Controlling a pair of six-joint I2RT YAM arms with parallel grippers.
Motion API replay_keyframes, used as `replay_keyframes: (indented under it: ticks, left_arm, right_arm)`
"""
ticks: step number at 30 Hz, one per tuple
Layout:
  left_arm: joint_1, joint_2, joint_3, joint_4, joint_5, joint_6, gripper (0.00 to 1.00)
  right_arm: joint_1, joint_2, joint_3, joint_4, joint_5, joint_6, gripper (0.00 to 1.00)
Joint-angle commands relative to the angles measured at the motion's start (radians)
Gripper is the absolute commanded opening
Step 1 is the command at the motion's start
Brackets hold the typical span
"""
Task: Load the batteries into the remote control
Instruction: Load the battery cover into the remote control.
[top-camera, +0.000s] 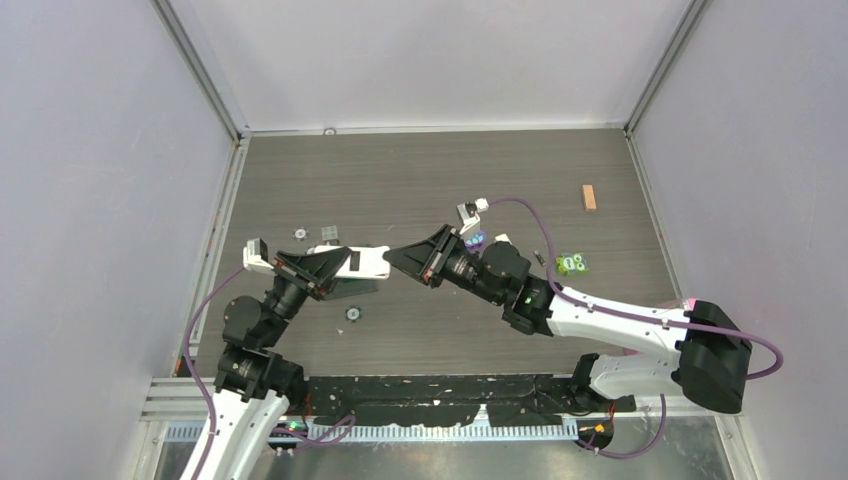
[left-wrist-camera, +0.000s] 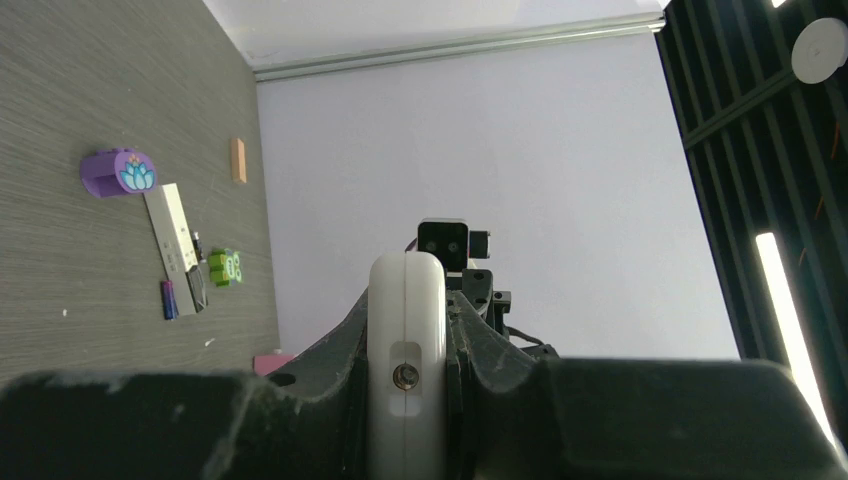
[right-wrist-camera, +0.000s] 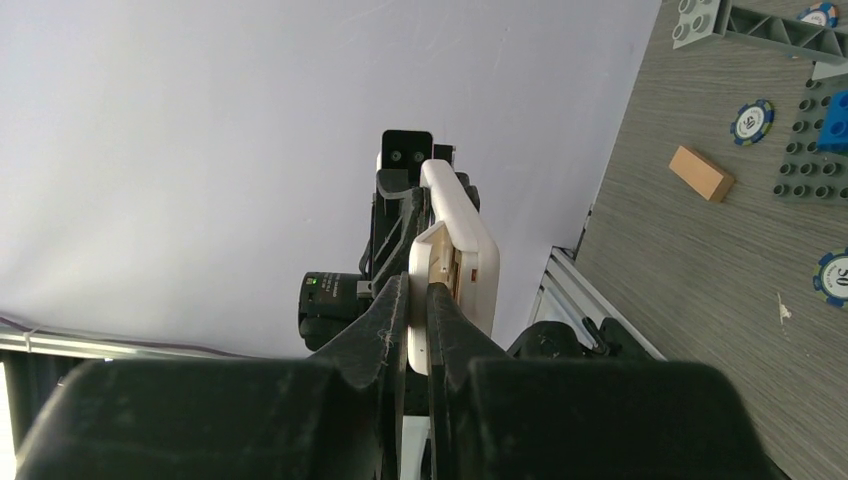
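Grey wood-grain table (top-camera: 400, 170), seemingly lilac walls (top-camera: 430, 60) enclosing

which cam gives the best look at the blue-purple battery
Left wrist: the blue-purple battery lies in plain sight on the table, near a green block. Top external is too far off to make it out. Right wrist faces away and does not show it.
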Motion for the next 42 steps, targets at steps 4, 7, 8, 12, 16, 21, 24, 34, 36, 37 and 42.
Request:
replay_keyframes:
  ticks: [4, 7, 8, 12, 16, 21, 24, 34, 36, 37, 42]
  left_arm:
    - [-0.001, -0.016, 0.013, 0.120, 0.010, -0.079, 0.00]
    - [-0.001, -0.020, 0.010, 0.125, 0.005, -0.083, 0.00]
    - [-0.001, -0.019, 0.010, 0.129, 0.003, -0.083, 0.00]
    - [-0.001, -0.013, 0.004, 0.160, 0.007, -0.086, 0.00]
    - [-0.001, -0.011, -0.002, 0.178, 0.007, -0.094, 0.00]
    - [-0.001, -0.025, -0.009, 0.181, -0.013, -0.103, 0.00]
    - [-0.001, -0.029, -0.011, 0.182, -0.016, -0.110, 0.00]
    - [-0.001, -0.025, -0.012, 0.184, -0.015, -0.114, 0.00]
    - [-0.001, -0.025, -0.014, 0.180, -0.015, -0.111, 0.00]
    - [-0.001, -0.027, -0.015, 0.176, -0.015, -0.111, 0.00]
    - [-0.001, -0.036, -0.016, 0.155, -0.018, -0.100, 0.00]
  right_arm:
    - [-0.005, 0.014, 0.004, 0.032, 0.019, -0.016, 0.05]
    - [0.000, 0.010, 0.014, -0.015, 0.026, -0.028, 0.06]
    - [0.002, 0.009, 0.025, -0.026, 0.029, -0.036, 0.06]
    - [0.022, 0.018, 0.072, -0.121, 0.036, -0.068, 0.05]
    - [0.041, 0.028, 0.122, -0.235, 0.052, -0.092, 0.07]
    - [0.060, 0.013, 0.152, -0.336, 0.103, -0.122, 0.10]
    - [0.064, 0.013, 0.162, -0.359, 0.113, -0.144, 0.12]
    - [0.068, 0.031, 0.215, -0.438, 0.104, -0.218, 0.23]
    - [0.068, 0.031, 0.219, -0.439, 0.102, -0.222, 0.26]
    - [0.068, 0.029, 0.222, -0.440, 0.101, -0.226, 0.28]
    - [0.067, 0.013, 0.236, -0.444, 0.100, -0.240, 0.36]
